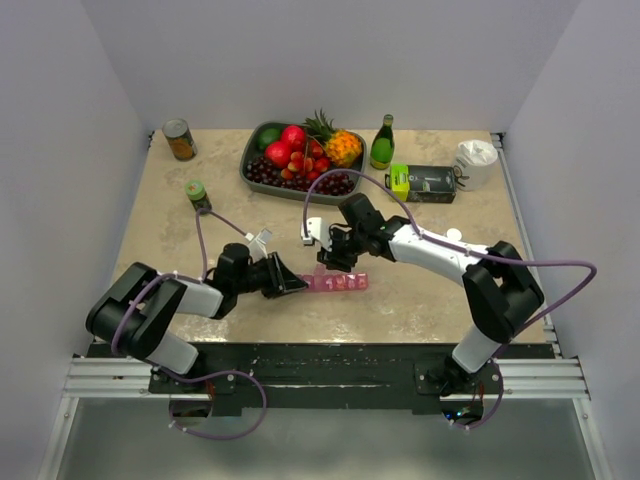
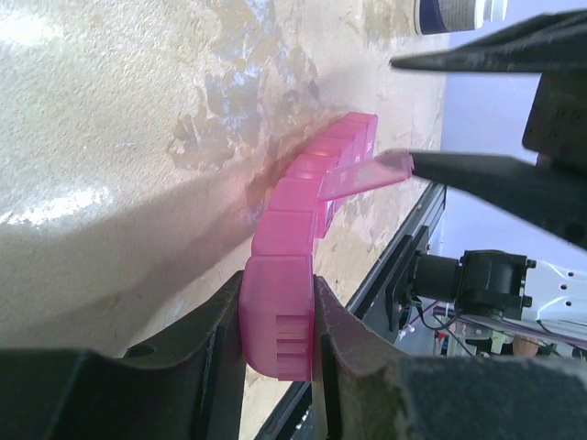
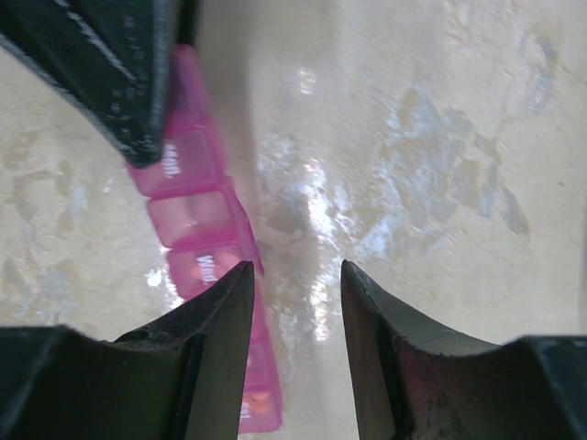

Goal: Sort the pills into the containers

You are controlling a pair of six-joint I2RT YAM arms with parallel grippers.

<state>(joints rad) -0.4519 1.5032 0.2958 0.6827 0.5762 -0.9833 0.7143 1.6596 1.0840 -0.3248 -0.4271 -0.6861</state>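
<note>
The containers are one pink translucent pill-organiser strip [image 1: 338, 282] lying on the table in front of the arms. My left gripper [image 1: 297, 286] is shut on the strip's left end [image 2: 275, 316], one finger on each side. One lid partway along [image 2: 367, 173] stands open, its edge against a fingertip [image 2: 459, 170] of the right gripper. My right gripper [image 1: 337, 262] hovers just above the strip's middle, open and empty [image 3: 295, 275], with the strip [image 3: 197, 215] under and beside its left finger. I see no loose pills.
A green-capped jar [image 1: 196, 192] and a can [image 1: 180, 139] stand at the back left. A fruit tray [image 1: 250, 165], green bottle [image 1: 382, 142], black box [image 1: 432, 183] and white roll [image 1: 476, 160] line the back. A small white bottle [image 2: 459, 13] stands beyond the strip.
</note>
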